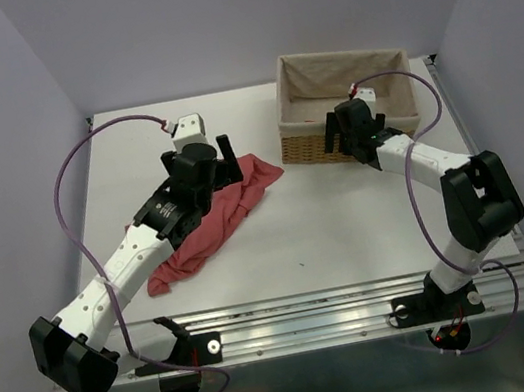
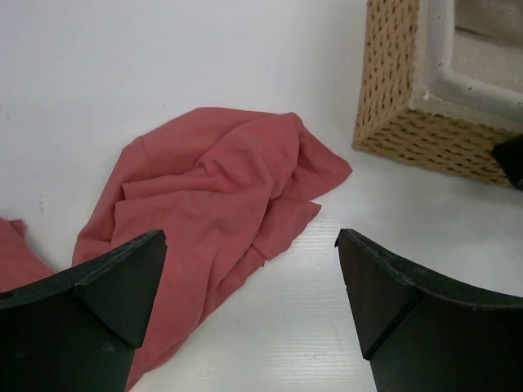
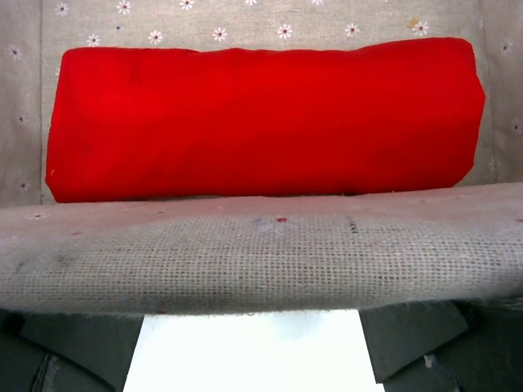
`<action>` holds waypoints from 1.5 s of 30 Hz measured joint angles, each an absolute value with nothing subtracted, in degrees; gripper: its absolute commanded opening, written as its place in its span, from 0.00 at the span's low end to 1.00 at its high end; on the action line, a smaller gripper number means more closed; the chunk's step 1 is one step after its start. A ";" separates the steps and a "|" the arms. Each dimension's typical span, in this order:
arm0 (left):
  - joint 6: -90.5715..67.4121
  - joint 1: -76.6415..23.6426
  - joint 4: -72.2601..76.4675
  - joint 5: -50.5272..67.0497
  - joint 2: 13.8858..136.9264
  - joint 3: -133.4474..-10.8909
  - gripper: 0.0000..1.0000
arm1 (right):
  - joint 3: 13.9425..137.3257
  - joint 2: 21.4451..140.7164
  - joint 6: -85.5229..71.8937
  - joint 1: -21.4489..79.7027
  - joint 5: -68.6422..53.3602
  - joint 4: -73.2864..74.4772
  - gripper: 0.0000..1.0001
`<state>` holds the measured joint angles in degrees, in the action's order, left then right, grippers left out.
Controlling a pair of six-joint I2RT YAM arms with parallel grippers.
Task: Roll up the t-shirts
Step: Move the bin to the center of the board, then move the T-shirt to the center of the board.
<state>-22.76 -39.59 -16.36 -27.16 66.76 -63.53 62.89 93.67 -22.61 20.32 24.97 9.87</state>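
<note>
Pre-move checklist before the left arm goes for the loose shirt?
1. left gripper open and empty: ok.
2. right gripper open and empty: ok.
3. loose t-shirt laid flat for rolling: not ok, crumpled on the table.
4. loose t-shirt apart from the wicker basket: ok.
5. rolled t-shirt inside the basket: ok.
6. right gripper clear of the basket's rim: cannot tell, it sits close against the near wall.

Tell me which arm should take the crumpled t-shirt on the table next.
Left. The left gripper hangs open over the crumpled t-shirt; the right gripper sits at the wicker basket, facing a rolled shirt.
</note>
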 measured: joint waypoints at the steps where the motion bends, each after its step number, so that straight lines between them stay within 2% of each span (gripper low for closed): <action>1: -23.81 -38.46 -17.41 -26.15 67.51 -63.53 0.97 | 63.90 94.87 -22.55 19.81 24.88 9.23 1.00; 8: -30.48 -32.69 -24.14 -22.11 75.66 -63.53 0.97 | 71.24 102.28 -22.02 18.59 24.75 7.03 1.00; 14: -33.98 -32.29 -28.97 -20.21 86.80 -63.26 0.96 | 74.02 104.47 -22.37 17.67 22.02 6.72 1.00; 17: -34.63 -32.29 -28.49 -18.96 89.10 -62.33 0.88 | 74.19 104.64 -23.18 16.19 19.05 6.04 1.00; 21: -35.11 -32.29 -27.03 -17.76 91.96 -61.54 0.65 | 74.17 104.60 -23.83 14.92 15.33 5.78 1.00; 22: -35.22 -32.29 -26.33 -17.54 93.12 -61.49 0.41 | 74.00 104.36 -24.03 14.76 14.20 5.82 1.00; 24: -35.24 -32.27 -25.21 -17.28 95.02 -61.49 0.00 | 72.49 102.94 -24.47 14.63 11.49 5.74 1.00; 32: -31.24 -36.53 -23.44 -14.57 96.71 -63.22 0.00 | 64.66 90.21 -26.11 14.68 6.02 7.33 1.00; 40: -26.74 -45.54 -18.31 2.46 90.98 -68.12 0.02 | 58.92 77.12 -27.90 14.68 4.95 9.02 1.00; 41: -26.68 -46.48 -17.26 5.30 90.59 -69.01 0.07 | 57.84 74.78 -28.10 14.68 5.23 9.69 1.00; 42: -26.65 -47.16 -16.45 7.90 90.54 -69.69 0.26 | 57.25 73.36 -28.14 14.68 5.50 9.96 1.00; 45: -26.65 -48.71 -15.03 15.31 90.91 -71.83 0.55 | 56.51 70.04 -28.29 14.68 5.89 11.22 1.00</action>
<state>-26.65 -48.71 -15.03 15.31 90.91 -71.83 56.51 70.04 -28.29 14.68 5.89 11.22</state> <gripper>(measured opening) 0.355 0.998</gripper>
